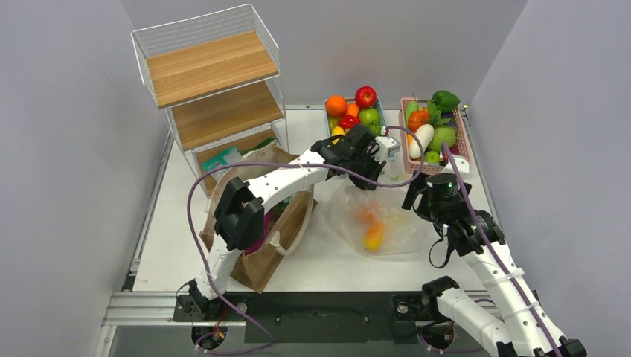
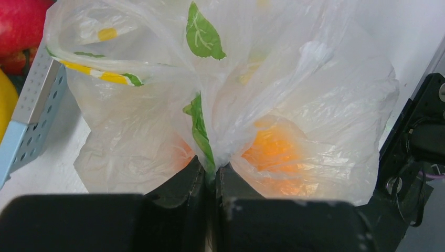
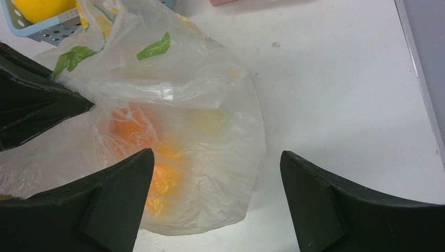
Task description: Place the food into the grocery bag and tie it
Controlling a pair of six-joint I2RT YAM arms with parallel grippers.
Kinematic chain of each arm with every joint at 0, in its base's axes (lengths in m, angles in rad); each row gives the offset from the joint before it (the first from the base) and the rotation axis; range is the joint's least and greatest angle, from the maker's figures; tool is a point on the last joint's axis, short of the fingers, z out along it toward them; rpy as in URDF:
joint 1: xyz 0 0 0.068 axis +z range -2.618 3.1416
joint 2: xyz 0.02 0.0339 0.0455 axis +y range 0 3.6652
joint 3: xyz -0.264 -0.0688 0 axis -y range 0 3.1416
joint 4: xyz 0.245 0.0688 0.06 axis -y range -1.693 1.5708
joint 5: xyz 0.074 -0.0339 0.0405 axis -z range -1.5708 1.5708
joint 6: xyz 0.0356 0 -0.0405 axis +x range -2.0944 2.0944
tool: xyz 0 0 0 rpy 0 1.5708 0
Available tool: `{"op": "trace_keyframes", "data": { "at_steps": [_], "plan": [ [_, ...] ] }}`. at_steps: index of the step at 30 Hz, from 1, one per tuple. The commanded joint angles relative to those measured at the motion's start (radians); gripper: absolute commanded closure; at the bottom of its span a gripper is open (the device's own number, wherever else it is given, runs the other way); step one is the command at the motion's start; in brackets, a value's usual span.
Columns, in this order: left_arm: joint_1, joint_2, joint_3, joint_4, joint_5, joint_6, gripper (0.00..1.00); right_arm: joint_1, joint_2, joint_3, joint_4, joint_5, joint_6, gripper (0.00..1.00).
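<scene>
We see the grocery bag lying on the worktop, with orange and yellow fruits showing through its plastic. Our left gripper is pinching a gathered fold of the bag. Our right gripper is spread wide beside it, holding nothing.

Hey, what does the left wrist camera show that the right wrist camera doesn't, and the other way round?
Left wrist only: a red apple at the top corner, and the left jaws up close, shut on a fold of the translucent leaf-printed plastic bag. Right wrist only: the right jaws standing wide open near that bag. Both: the orange round fruit glowing through the plastic.
</scene>
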Motion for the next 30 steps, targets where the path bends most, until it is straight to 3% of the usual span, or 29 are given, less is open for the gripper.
{"op": "trace_keyframes", "data": {
  "at_steps": [1, 20, 30],
  "plan": [
    [0.008, -0.147, -0.043, 0.076, -0.064, -0.059, 1.0, 0.004, -0.026, 0.025, 0.007, 0.047, 0.003, 0.14],
    [-0.006, -0.648, -0.115, 0.124, -0.243, -0.156, 1.0, 0.004, -0.045, 0.066, 0.023, 0.094, 0.045, 0.14],
    [-0.004, -0.836, -0.108, 0.126, -0.44, -0.115, 1.0, 0.004, -0.029, 0.081, 0.027, 0.081, 0.057, 0.14]
  ]
}}
